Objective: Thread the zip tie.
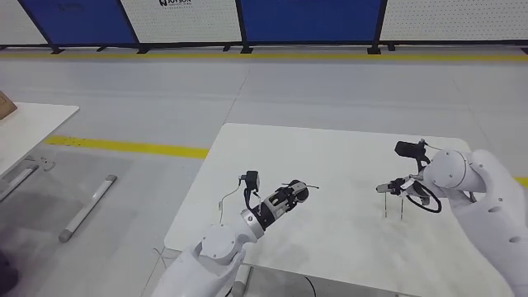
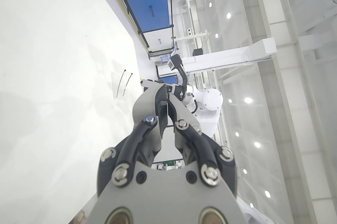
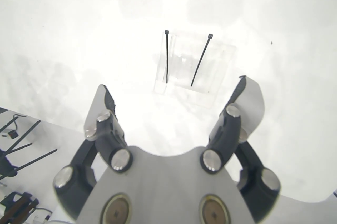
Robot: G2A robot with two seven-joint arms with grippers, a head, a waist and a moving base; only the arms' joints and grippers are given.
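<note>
Two black zip ties (image 3: 167, 56) lay flat, side by side, on a clear sheet (image 3: 218, 70) at the table's (image 1: 330, 157) right. The right gripper (image 3: 175, 85) hung close by them, fingers apart; the left gripper (image 2: 165, 96) sat well left, fingers together. Lying so flat, one of the zip ties might slip the pinch, or the clear sheet might drag.

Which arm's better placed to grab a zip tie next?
Right. The right end effector is open, with both zip ties lying just ahead of it; the left end effector is shut and farther off across the table.
</note>
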